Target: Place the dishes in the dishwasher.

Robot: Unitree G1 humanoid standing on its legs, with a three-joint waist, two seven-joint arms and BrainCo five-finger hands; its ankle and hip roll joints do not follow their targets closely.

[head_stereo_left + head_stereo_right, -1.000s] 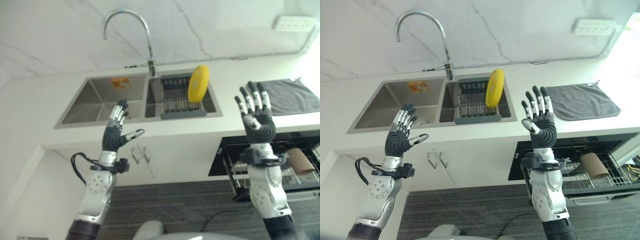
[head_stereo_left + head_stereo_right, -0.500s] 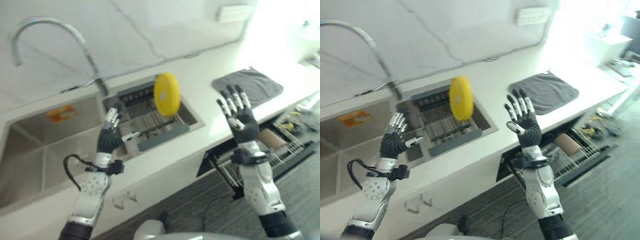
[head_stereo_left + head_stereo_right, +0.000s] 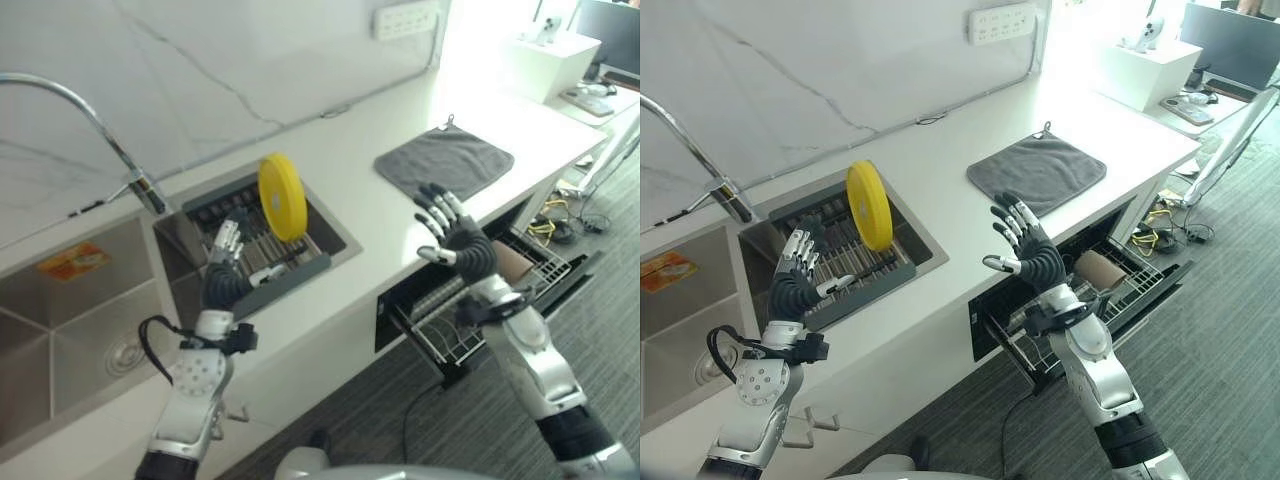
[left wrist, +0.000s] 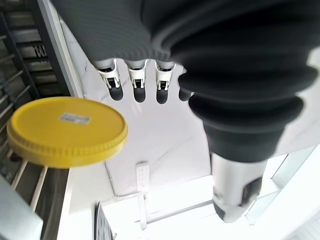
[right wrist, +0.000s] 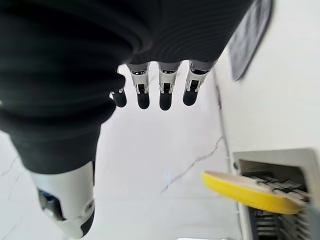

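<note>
The yellow plate (image 3: 280,196) stood on edge in the drying rack (image 3: 262,262) inside the sink (image 3: 90,310), with the left robot hand (image 3: 225,272) raised just before the rack, fingers apart and empty, and the right robot hand (image 3: 455,238) likewise spread above the open dishwasher (image 3: 490,290) at the table's (image 3: 380,215) front edge.

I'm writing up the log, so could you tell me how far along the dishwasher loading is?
Done: the dishwasher rack is pulled out. In hand: nothing; the left hand and right hand are both open and raised. Left: the yellow plate stands upright in the sink rack, not yet picked up.
</note>
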